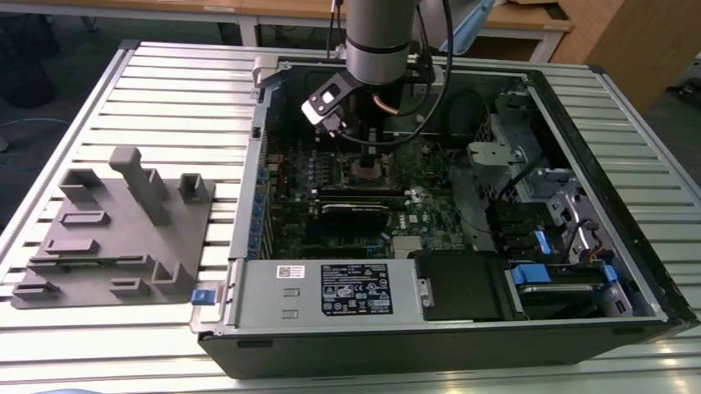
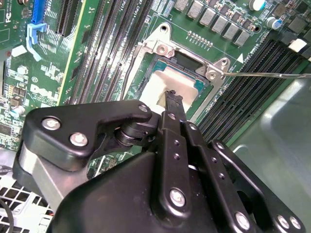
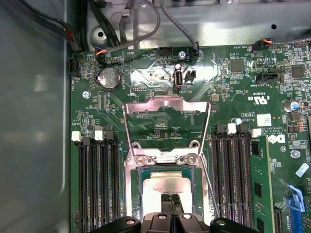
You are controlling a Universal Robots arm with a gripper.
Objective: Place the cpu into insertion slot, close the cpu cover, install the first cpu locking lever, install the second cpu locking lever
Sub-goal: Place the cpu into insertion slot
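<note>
Cpu [image 3: 163, 187] lies flat inside the insertion slot [image 3: 146, 174], with its silvery top facing up; I judge it is seated. The cpu cover [image 3: 167, 103] stands swung back on its hinge, probably so that the slot is free for the chip. One thin locking lever [image 2: 262, 74] sticks out to the side, not hooked, which lets the cover stay open. My tool [image 3: 171, 198] has its fingers pressed together and holds nothing. Its tip is directly over the cpu, at or very near the metal top.
</note>
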